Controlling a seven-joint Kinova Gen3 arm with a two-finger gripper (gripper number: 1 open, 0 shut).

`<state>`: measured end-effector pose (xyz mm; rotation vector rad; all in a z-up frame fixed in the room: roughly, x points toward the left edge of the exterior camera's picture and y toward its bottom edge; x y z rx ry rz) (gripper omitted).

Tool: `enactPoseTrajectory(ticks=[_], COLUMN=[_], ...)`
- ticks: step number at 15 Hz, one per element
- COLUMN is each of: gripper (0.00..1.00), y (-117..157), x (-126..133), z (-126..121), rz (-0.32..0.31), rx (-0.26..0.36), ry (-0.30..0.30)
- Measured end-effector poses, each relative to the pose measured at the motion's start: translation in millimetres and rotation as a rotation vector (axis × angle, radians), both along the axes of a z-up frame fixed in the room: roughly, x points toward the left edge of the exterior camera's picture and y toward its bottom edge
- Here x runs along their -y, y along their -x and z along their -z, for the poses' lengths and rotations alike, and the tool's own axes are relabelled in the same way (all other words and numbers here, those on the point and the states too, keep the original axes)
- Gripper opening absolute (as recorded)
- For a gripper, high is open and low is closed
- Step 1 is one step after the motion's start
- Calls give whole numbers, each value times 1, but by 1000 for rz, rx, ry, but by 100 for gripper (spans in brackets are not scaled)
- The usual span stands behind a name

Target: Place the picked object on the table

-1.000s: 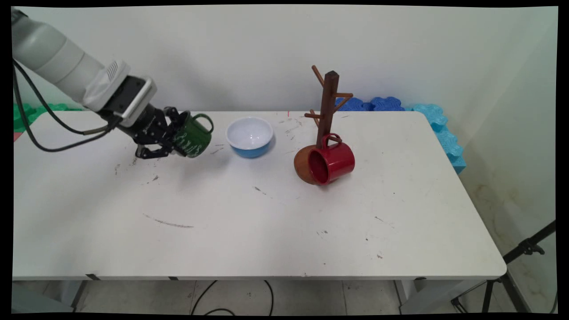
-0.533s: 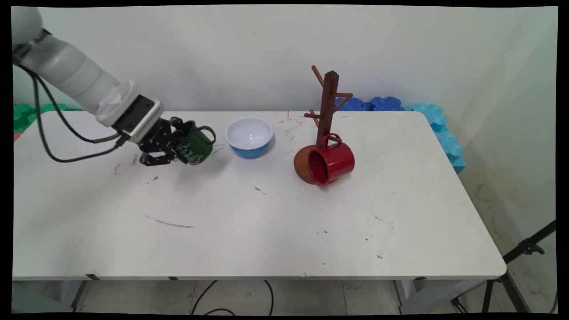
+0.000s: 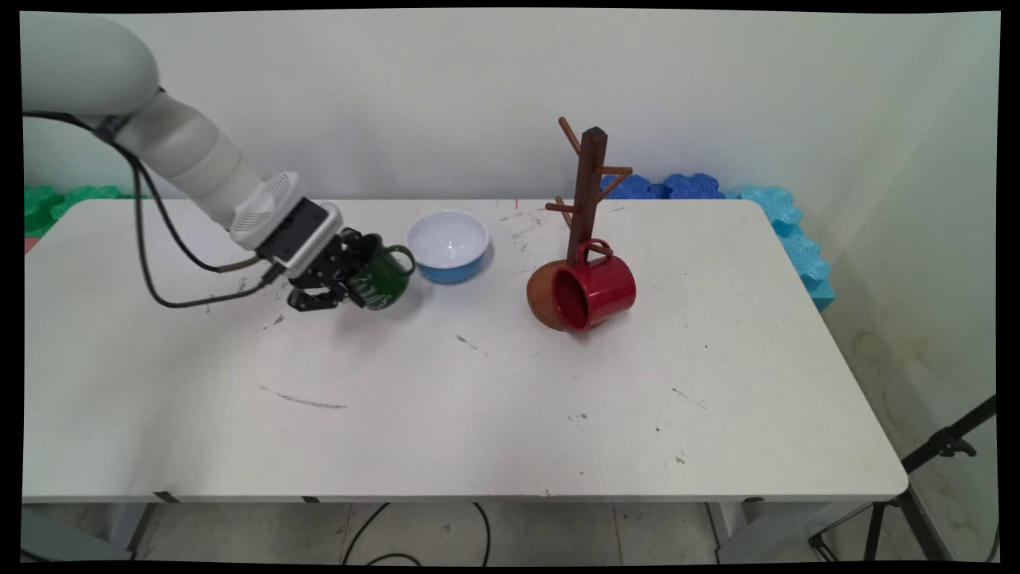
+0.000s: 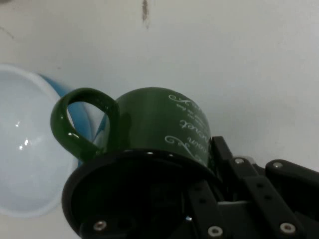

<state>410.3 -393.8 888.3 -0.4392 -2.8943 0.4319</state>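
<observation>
Clamped on the green mug (image 3: 381,279) by its rim, the gripper (image 3: 339,275) holds it above the scuffed white table (image 3: 478,399), just left of the blue bowl (image 3: 447,244). Beyond stand a plain wall (image 3: 398,96) and foam mats (image 3: 765,215).

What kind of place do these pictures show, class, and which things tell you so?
Probably a robot lab or test room: a bare white table against a plain wall, foam mats behind it, a stand's leg at right, and the arm's tool holding a green mug.
</observation>
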Motion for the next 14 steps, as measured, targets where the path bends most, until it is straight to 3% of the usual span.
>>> enactPoseTrajectory(ticks=[14], gripper=[0], y=[43], x=[23], z=[34], rz=[-24], rx=[36], ry=[-27])
